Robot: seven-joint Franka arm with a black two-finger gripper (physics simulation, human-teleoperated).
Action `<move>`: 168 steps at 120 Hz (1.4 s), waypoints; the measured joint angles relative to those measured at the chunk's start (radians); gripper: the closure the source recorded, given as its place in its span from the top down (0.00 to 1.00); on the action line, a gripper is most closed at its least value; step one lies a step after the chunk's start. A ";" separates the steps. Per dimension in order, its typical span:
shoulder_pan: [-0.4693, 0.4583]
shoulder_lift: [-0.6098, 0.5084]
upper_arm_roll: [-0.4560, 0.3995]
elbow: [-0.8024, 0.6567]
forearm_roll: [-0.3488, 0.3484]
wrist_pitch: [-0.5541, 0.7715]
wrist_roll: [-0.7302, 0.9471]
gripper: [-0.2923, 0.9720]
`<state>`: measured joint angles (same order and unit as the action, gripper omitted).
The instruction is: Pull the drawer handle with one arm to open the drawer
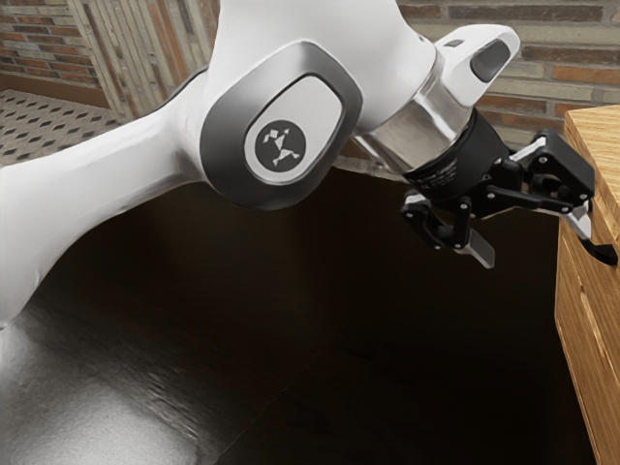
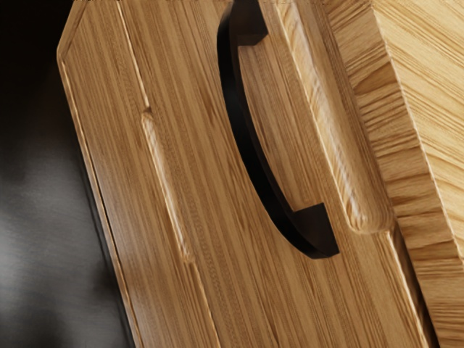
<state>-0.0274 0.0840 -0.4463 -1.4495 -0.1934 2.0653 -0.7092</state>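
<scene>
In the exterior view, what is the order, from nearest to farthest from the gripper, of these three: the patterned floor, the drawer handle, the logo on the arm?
From the gripper:
1. drawer handle: just by one finger, at the exterior view's right edge.
2. logo: on the arm's round joint cap, toward the exterior view's left.
3. patterned floor: far back, at the exterior view's upper left.

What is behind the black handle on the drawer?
Behind the handle shows the light wooden drawer front. What is inside the drawer cannot be seen: the front covers it.
</scene>
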 joint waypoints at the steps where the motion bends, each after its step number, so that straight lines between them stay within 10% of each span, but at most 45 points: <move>1: 0.000 0.001 0.000 0.000 0.000 0.000 0.000 0.77; 168: 0.025 0.139 0.008 0.038 0.006 0.093 -0.028 0.77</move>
<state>-0.0023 0.2225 -0.4387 -1.4116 -0.1872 2.1585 -0.7369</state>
